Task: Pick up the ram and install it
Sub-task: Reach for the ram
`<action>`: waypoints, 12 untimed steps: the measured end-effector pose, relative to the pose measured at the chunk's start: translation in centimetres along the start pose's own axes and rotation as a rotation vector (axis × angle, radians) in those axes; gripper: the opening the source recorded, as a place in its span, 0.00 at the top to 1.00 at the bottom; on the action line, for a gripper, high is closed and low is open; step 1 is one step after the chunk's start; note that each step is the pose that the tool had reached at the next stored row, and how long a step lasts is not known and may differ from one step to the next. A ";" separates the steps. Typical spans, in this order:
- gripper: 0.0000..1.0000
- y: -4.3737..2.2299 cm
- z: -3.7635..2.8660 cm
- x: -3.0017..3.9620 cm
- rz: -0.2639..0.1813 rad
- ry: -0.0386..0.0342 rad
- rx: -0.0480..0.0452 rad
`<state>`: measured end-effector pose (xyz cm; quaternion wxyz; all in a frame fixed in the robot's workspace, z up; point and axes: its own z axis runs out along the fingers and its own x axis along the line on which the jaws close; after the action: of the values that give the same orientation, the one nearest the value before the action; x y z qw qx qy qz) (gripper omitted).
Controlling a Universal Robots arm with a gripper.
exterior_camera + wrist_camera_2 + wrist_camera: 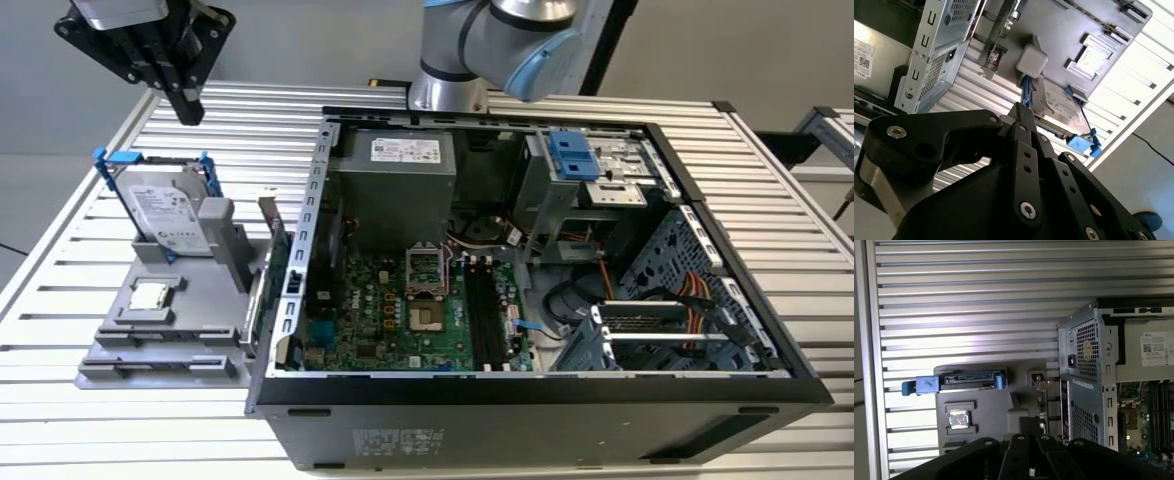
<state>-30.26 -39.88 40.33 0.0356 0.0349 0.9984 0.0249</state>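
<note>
Overhead, the gripper (pixel 190 110) hung clenched and empty above the slatted table's (pixel 274 110) far corner, beyond the upright hard drive (pixel 171 215).

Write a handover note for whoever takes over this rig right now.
Tool: shut, empty, high over the table near the grey parts holder, where the hard drive stands.
Ram: I cannot pick it out.
Case: open; the black memory slots look empty.
Done: nothing that shows.
Left: pick up and install the ram.
</note>
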 end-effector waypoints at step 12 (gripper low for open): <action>1.00 -0.12 -0.12 1.70 0.000 0.0125 0.0008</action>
<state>-31.96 -39.88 40.32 0.0294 0.0349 0.9987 0.0247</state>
